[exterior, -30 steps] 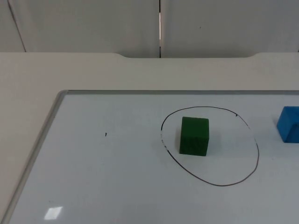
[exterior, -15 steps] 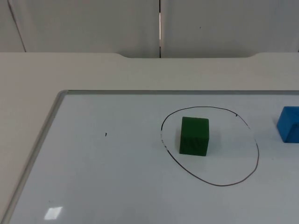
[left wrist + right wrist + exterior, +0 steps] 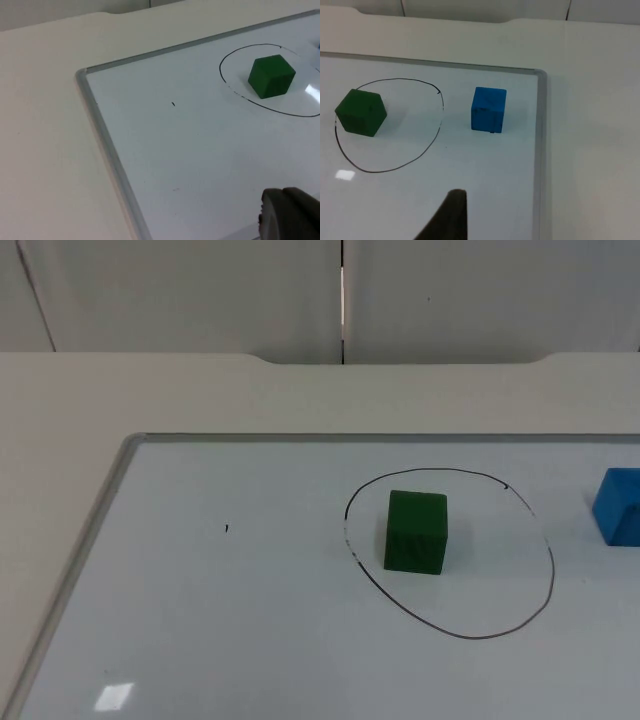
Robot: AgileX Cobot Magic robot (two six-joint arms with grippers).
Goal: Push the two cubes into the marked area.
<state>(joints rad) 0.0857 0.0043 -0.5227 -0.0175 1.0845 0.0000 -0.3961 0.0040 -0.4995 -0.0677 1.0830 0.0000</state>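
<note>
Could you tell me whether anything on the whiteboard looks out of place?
The blue cube sits outside the drawn circle, between it and the board's right edge, while the green cube stands inside. Nothing looks damaged.

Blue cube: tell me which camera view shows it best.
The right wrist view: the blue cube stands whole on the whiteboard, outside the drawn black oval. The top view cuts it off at the picture's edge.

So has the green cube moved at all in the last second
No. The green cube sits in the same spot inside the drawn ring, near its left side, as before.
</note>
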